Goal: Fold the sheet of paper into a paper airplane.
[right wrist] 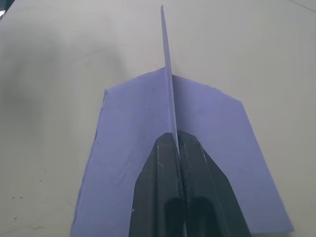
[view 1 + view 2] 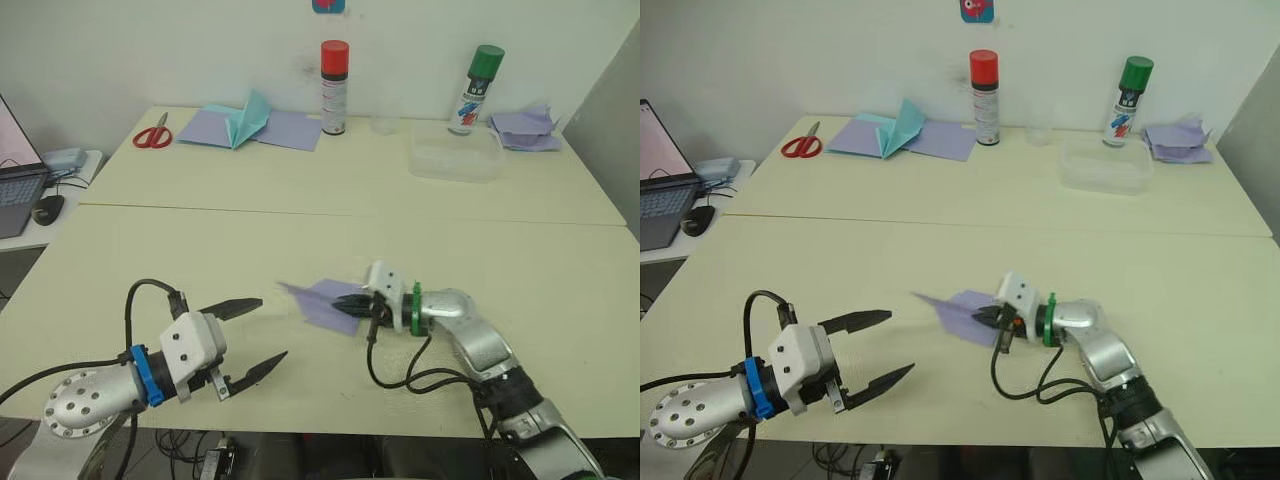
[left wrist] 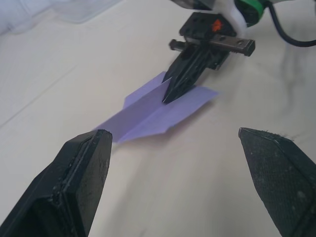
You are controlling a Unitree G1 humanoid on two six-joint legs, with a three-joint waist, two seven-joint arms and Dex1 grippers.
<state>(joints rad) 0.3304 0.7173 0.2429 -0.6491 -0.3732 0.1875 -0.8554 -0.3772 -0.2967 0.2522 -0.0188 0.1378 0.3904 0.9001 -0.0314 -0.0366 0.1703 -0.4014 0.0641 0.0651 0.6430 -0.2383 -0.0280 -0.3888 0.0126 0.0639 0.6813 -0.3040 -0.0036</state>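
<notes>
A pale lavender paper airplane (image 2: 318, 302) lies on the near table, nose pointing toward my left, wings spread flat (image 1: 128, 148) and a thin ridge standing upright (image 3: 148, 111). My right gripper (image 2: 352, 304) is shut on that ridge at the tail end, its black fingertips (image 1: 178, 148) pinched together on the fold. My left gripper (image 2: 262, 330) hovers open a short way to the left of the nose, fingers (image 3: 81, 173) wide apart with nothing between them.
On the far table lie red scissors (image 2: 153, 134), lavender sheets with a teal paper shape (image 2: 250, 120), two spray cans (image 2: 334, 88) (image 2: 478, 88), a clear plastic tray (image 2: 455, 155) and crumpled lavender paper (image 2: 525, 128). A laptop (image 2: 15, 175) sits at far left.
</notes>
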